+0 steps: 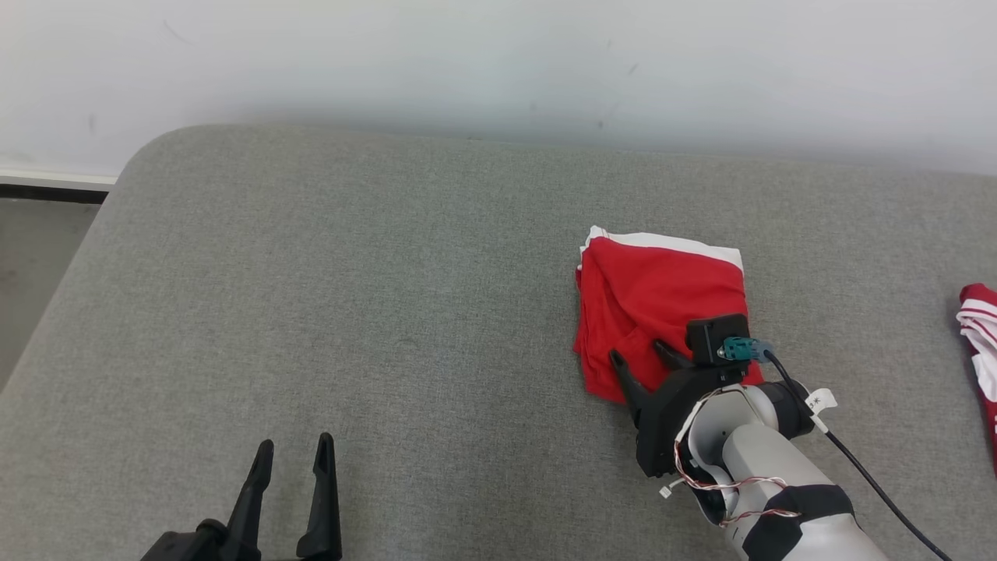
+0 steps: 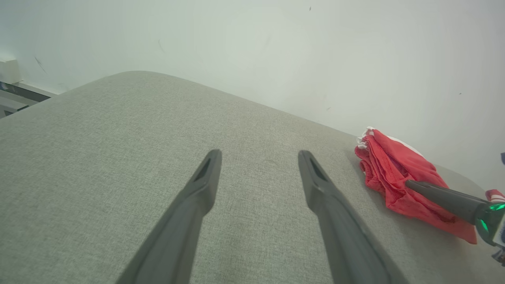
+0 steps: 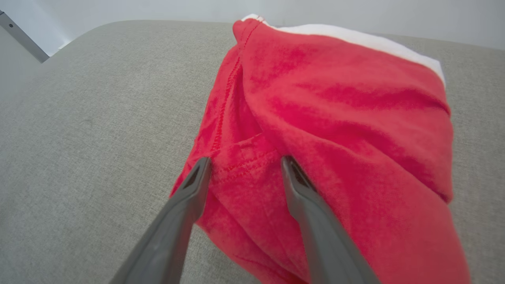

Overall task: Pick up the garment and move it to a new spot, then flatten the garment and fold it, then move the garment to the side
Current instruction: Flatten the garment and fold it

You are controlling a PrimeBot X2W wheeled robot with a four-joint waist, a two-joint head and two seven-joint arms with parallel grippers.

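Observation:
The garment (image 1: 654, 300) is a folded red piece with a white band along its far edge, lying on the grey padded surface (image 1: 374, 296) right of centre. My right gripper (image 1: 640, 352) is open at the garment's near left corner, its two fingers spread over the red fabric (image 3: 335, 118). In the right wrist view, that gripper (image 3: 245, 160) straddles a stitched seam without pinching it. My left gripper (image 1: 295, 442) stands open and empty over bare surface at the lower left, well apart from the garment (image 2: 394, 169). In its own view the left gripper (image 2: 259, 154) holds nothing.
A second red-and-white striped cloth (image 1: 980, 343) lies at the right edge of the surface. A pale wall (image 1: 498, 62) runs along the far side. The surface's rounded left edge drops to grey floor (image 1: 39, 257). A black cable (image 1: 872, 483) trails from my right wrist.

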